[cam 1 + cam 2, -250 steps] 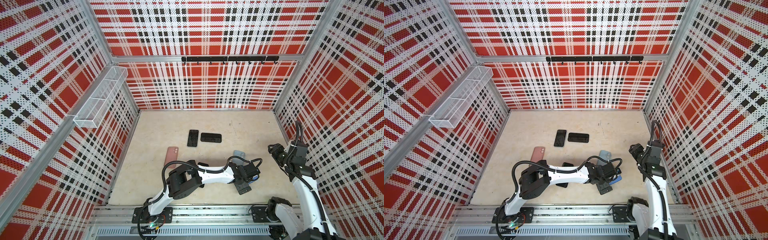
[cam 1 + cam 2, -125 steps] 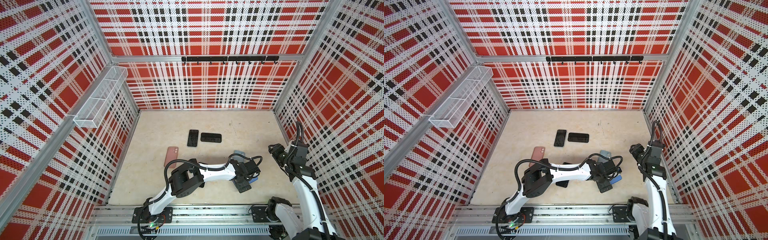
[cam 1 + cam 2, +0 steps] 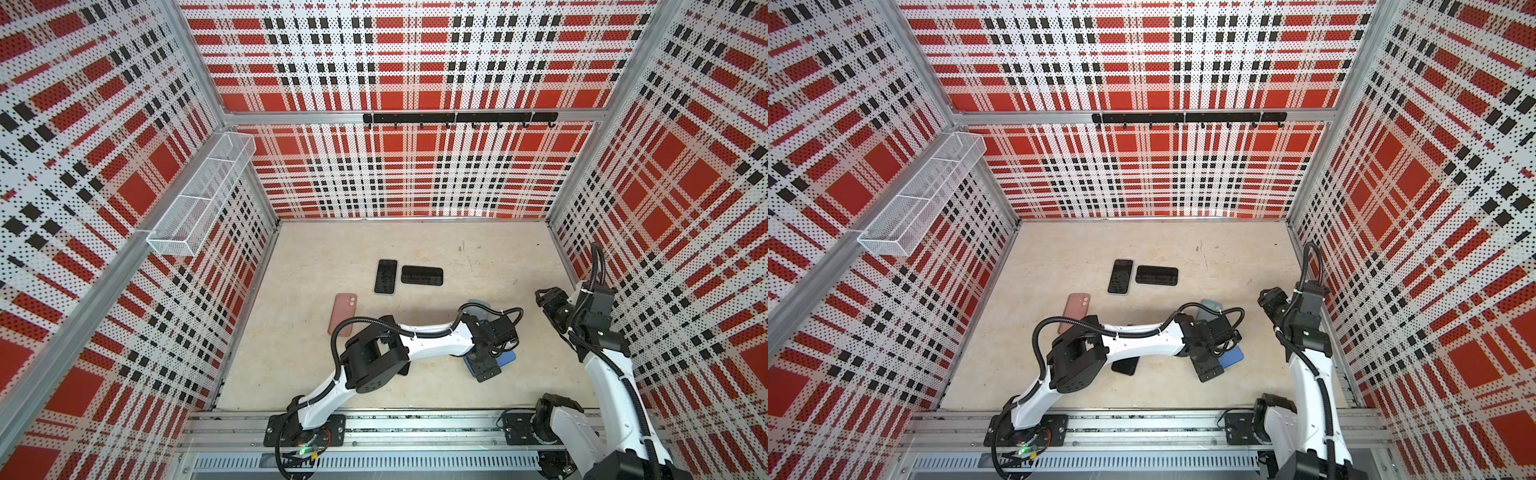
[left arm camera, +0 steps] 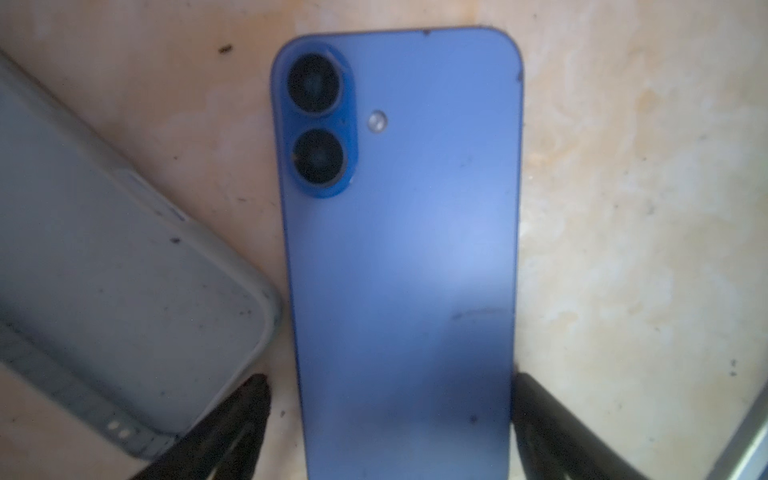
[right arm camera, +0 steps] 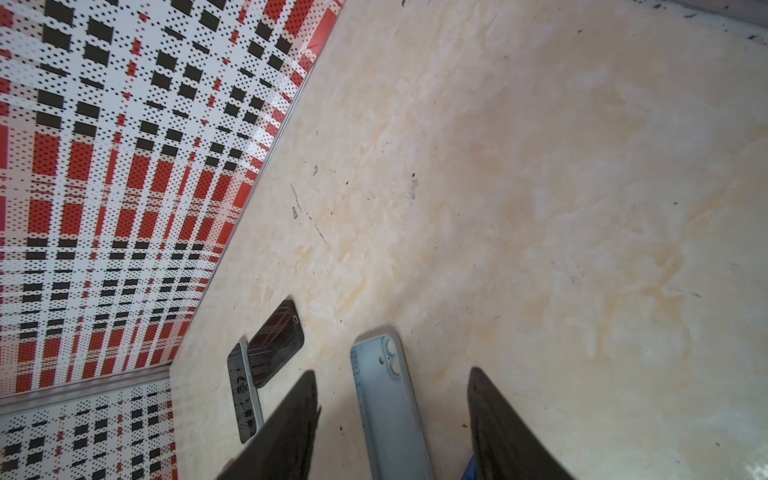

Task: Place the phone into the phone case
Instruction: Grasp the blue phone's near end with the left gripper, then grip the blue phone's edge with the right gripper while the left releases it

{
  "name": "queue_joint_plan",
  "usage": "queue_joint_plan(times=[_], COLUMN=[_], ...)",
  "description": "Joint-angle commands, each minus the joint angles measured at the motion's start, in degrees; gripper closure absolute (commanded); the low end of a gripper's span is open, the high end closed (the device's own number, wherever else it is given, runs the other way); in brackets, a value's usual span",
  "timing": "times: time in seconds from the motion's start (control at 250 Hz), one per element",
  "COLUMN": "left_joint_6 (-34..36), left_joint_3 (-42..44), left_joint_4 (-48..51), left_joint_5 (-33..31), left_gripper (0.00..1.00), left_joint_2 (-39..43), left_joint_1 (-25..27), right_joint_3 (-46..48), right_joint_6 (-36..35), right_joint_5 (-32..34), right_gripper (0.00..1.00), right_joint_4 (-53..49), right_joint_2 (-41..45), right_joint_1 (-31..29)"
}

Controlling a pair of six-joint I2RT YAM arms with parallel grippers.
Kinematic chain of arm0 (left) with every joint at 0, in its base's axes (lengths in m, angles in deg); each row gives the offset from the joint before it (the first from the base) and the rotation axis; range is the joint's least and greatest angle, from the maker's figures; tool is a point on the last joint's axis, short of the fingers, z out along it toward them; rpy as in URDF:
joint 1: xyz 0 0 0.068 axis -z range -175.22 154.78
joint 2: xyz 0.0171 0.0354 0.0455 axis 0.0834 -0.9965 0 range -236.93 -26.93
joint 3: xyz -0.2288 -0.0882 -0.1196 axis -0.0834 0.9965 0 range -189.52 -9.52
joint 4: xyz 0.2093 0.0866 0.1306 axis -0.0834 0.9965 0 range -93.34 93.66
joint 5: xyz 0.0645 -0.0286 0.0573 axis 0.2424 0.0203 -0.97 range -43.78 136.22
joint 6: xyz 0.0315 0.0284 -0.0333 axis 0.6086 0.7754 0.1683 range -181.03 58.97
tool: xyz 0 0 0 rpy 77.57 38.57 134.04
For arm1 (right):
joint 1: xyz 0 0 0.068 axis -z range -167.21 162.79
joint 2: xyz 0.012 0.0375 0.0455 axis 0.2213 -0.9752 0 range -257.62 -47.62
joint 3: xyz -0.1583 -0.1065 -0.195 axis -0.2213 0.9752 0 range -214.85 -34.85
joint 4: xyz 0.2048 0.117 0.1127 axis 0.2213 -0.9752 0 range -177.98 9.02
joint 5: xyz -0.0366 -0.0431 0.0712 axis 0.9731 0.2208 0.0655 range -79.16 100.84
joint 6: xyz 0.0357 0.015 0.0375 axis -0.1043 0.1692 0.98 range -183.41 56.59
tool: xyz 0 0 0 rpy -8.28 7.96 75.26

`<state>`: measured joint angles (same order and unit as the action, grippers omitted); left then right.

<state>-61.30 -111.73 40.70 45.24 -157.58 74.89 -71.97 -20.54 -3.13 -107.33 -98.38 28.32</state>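
Note:
A blue phone (image 4: 399, 249) lies back-up on the table, its twin lenses showing. My left gripper (image 4: 390, 380) is low over it and open. One fingertip (image 4: 525, 390) touches the phone's long edge; the other fingertip (image 4: 253, 395) stands a small gap off. A grey-blue phone case (image 4: 104, 266) lies right beside the phone. In both top views the left arm reaches across to the right and covers most of the phone (image 3: 509, 357) (image 3: 1234, 357) and the case (image 3: 478, 306) (image 3: 1212, 308). My right gripper (image 3: 545, 300) (image 5: 391, 372) hangs open and empty above the table, to the right of the case (image 5: 386, 399).
A pink phone case (image 3: 344, 313) lies left of the arm. Two black phones sit mid-table. Another dark phone (image 3: 1125, 365) pokes out under the left arm. A wire basket (image 3: 199, 199) hangs on the left wall.
My left gripper has shifted slightly over the blue phone and its jaws have narrowed a little around it. The right arm has not moved.

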Motion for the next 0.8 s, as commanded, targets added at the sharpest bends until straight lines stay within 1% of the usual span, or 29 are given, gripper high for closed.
queue_joint_plan(times=[0.0, 0.056, 0.156, 0.26, 0.408, 0.588, 0.688, 0.796], left_joint_6=[-1.13, -1.14, -1.04, -1.07, -2.24, -1.38, -0.37, 0.27], left_joint_3=[1.98, 2.59, 3.86, 7.11, 16.43, 28.01, 31.33, 32.50], left_joint_4=[6.77, 6.73, 6.64, 4.69, -2.84, -12.84, -15.54, -16.89], left_joint_5=[-1.64, -3.03, -5.28, -5.91, -4.65, -2.88, -2.85, -2.64], left_gripper=[0.16, 0.21, 0.27, 0.29, 0.33, 0.34, 0.35, 0.35], left_joint_2=[-4.07, -3.91, -3.55, -1.43, 6.67, 17.70, 21.56, 23.57], left_joint_1=[-0.03, 0.44, 0.84, 0.78, -0.75, -3.24, -4.01, -4.23], right_joint_3=[-1.33, -1.54, -1.64, -1.24, 0.34, 2.91, 3.66, 3.01], right_joint_6=[0.16, 0.49, 0.55, 0.17, -4.52, -8.79, -10.30, -12.68], right_joint_5=[-0.82, -0.85, -0.88, -2.00, -9.16, -17.92, -22.51, -25.01], right_gripper=[0.41, 0.41, 0.42, 0.41, 0.41, 0.42, 0.43, 0.44], right_joint_4=[2.13, 2.39, 2.58, 2.74, 3.93, 3.45, 3.37, 3.12], right_joint_2=[-0.87, -1.03, -0.95, -1.17, -2.74, -6.26, -8.86, -10.98], right_joint_1=[0.28, 0.23, 0.28, 0.26, 0.27, 0.25, 0.03, -1.81])
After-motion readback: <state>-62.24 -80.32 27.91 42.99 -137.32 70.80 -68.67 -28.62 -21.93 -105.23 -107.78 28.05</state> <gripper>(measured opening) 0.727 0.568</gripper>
